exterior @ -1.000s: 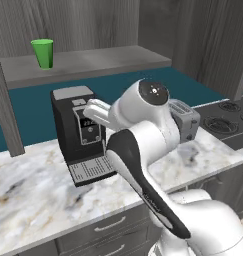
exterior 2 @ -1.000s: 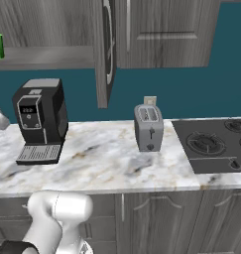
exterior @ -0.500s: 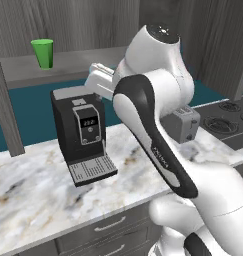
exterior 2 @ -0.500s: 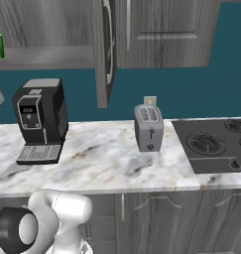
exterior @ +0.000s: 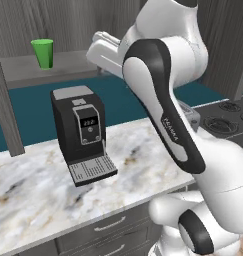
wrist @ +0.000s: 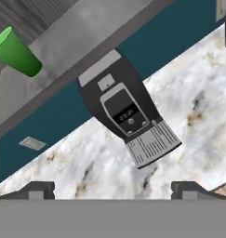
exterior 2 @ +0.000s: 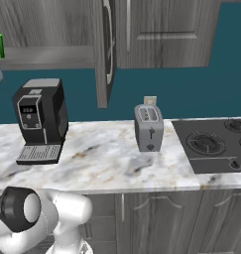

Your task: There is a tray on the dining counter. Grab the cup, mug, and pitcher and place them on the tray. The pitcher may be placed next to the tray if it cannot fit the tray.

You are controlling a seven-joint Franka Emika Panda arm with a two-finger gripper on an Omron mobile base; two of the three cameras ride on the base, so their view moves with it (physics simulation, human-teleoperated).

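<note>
One green cup point(exterior: 43, 52) is seen standing upright on the grey shelf point(exterior: 68, 62), up and to the left of the fingers point(wrist: 112, 189) in the hand view, well apart from them. The two fingers are spread wide with nothing held between them. Straight ahead of the fingers one black coffee machine point(wrist: 121, 111) sits on the marbled surface point(wrist: 193, 107). One toaster point(exterior 2: 149, 127) and one stovetop point(exterior 2: 213, 144) can be counted further along.
</note>
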